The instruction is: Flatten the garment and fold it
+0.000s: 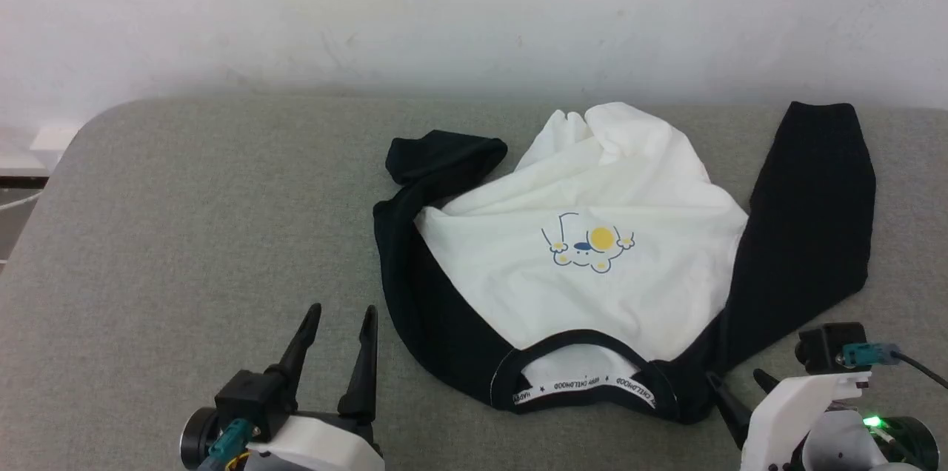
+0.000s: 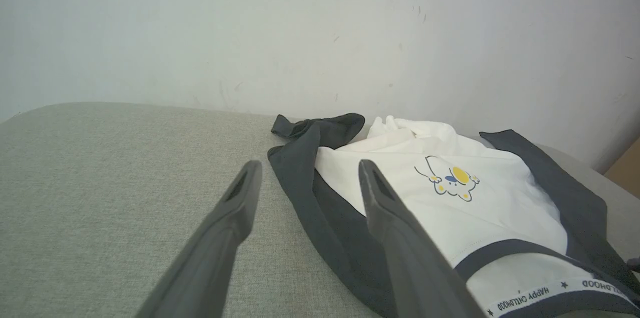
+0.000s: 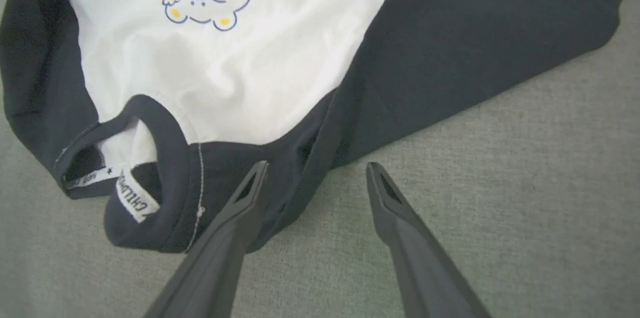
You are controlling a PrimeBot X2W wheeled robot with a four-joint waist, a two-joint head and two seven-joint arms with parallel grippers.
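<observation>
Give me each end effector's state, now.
Left end effector: open, holding nothing, beside the garment.
Right end effector: open, holding nothing, at the garment's near edge.

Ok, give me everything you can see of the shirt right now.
The shirt lies front-up on the grey padded surface, collar nearest the robot. It has a soft white body, black sleeves and collar, and a small yellow-and-blue cartoon print on the chest. It is not flat: the hem is bunched at the far end, the left-side sleeve curls back on itself, and the right-side sleeve lies stretched out. The open right hand sits by its shoulder; contact unclear.
</observation>
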